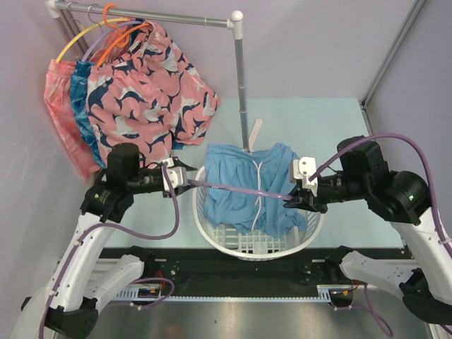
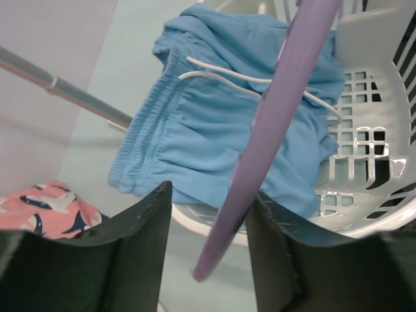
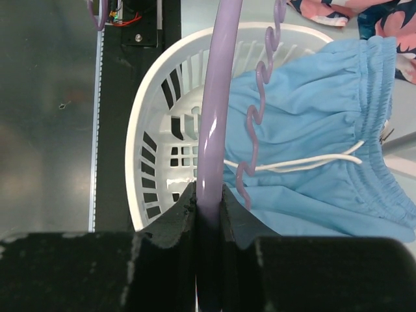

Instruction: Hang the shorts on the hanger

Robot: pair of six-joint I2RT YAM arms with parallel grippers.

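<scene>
Pale lavender walls (image 1: 318, 42) enclose a pale green desk (image 1: 318, 120), seen from overhead. A white clothes rail (image 1: 141, 14) stands at the back left. It carries pink patterned shorts (image 1: 155, 92) and teal shorts (image 1: 83, 106) on other hangers (image 1: 113, 21). At the centre sits a white laundry basket (image 1: 247, 254), with the light-blue shorts (image 1: 240, 205) draped over its far rim, partly inside. The lavender hanger (image 1: 219, 186) lies level across the shorts, spanning from the left tool (image 1: 185, 178) to the right tool (image 1: 293, 200). It seems to be supported at both ends to keep it steady over the fabric.

From the left wrist, the lavender hanger (image 2: 279, 97) passes between that tool's dark fingers (image 2: 140, 221). It lies against one finger and leaves a gap at the other, so the jaws are apart and not gripping. Beyond it, the shorts' elastic waistband (image 2: 146, 130) and white drawstring (image 2: 221, 68) lie over the basket rim.

From the right wrist, the right tool (image 3: 208, 195) is clamped firmly on the hanger's bar. The wavy notched arm (image 3: 257, 110) runs over the light-blue shorts (image 3: 312, 110), and no fabric is threaded onto it yet.
</scene>
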